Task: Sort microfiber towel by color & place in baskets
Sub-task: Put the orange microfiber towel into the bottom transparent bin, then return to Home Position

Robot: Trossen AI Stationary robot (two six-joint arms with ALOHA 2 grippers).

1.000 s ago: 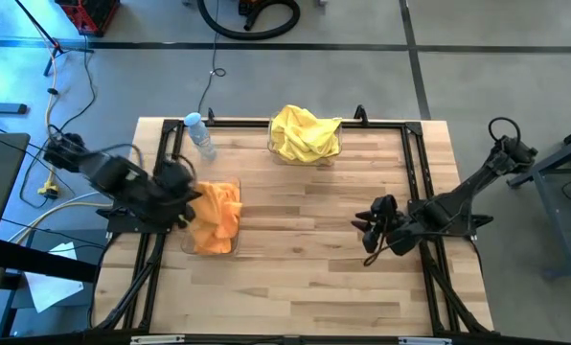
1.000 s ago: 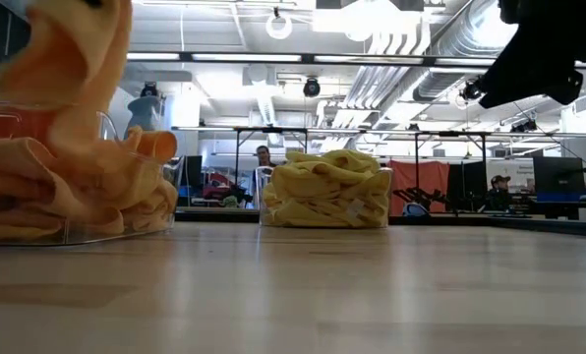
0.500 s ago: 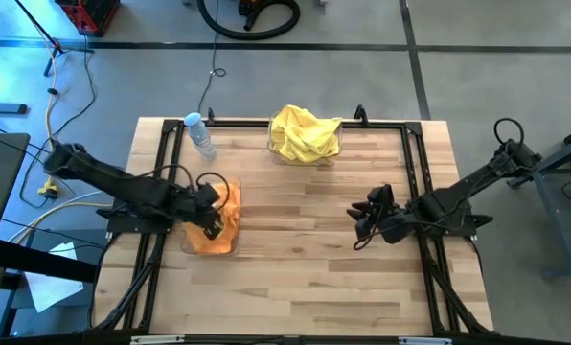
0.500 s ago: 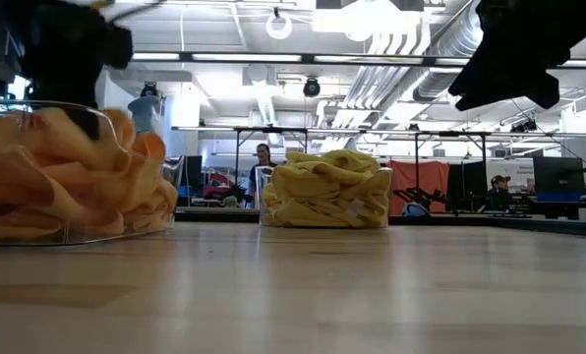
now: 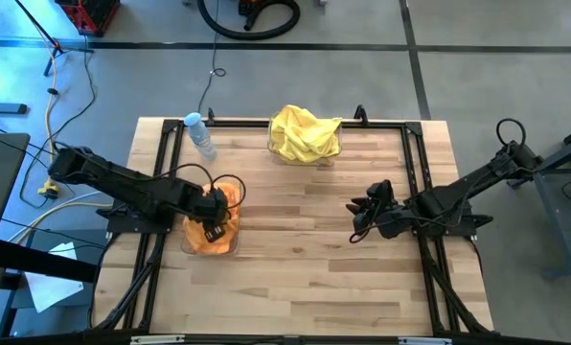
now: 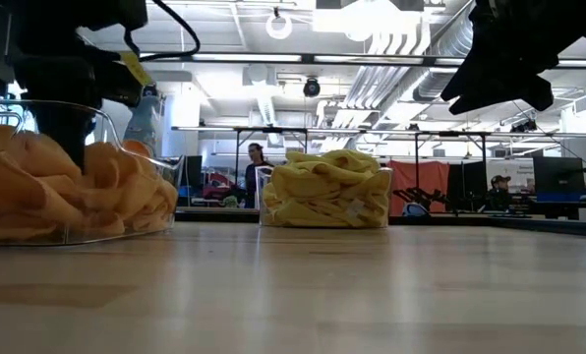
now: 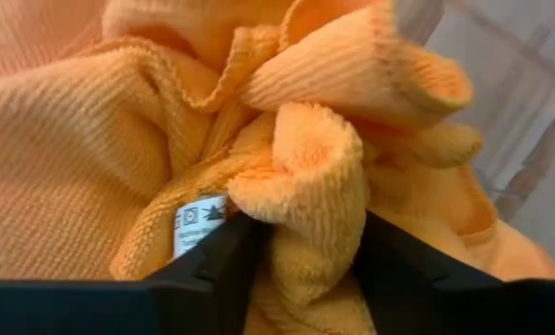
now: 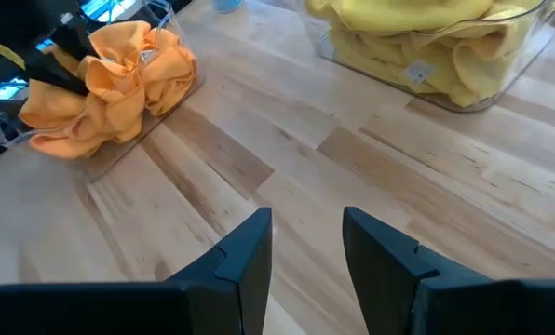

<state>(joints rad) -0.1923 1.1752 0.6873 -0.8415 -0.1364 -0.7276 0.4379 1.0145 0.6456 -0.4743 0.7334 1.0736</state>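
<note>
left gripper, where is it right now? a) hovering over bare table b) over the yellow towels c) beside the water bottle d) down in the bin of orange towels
d: the left gripper is down among the orange towels in their clear bin, an orange fold between its fingers.

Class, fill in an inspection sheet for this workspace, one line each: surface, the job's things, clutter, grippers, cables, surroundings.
Surface: wooden table, bare between the bins.
Job's things: orange towels piled in the near-left clear basket; yellow towels heaped in the far clear basket. No towel lies loose on the wood.
Clutter: a water bottle with a blue cap, at the far-left corner.
Grippers: left gripper down in the orange pile, fingers parted with a fold between them; right gripper open, empty, above bare wood.
Cables: a black cable trails over the floor behind the table.
Surroundings: a person stands far behind the table.
</note>
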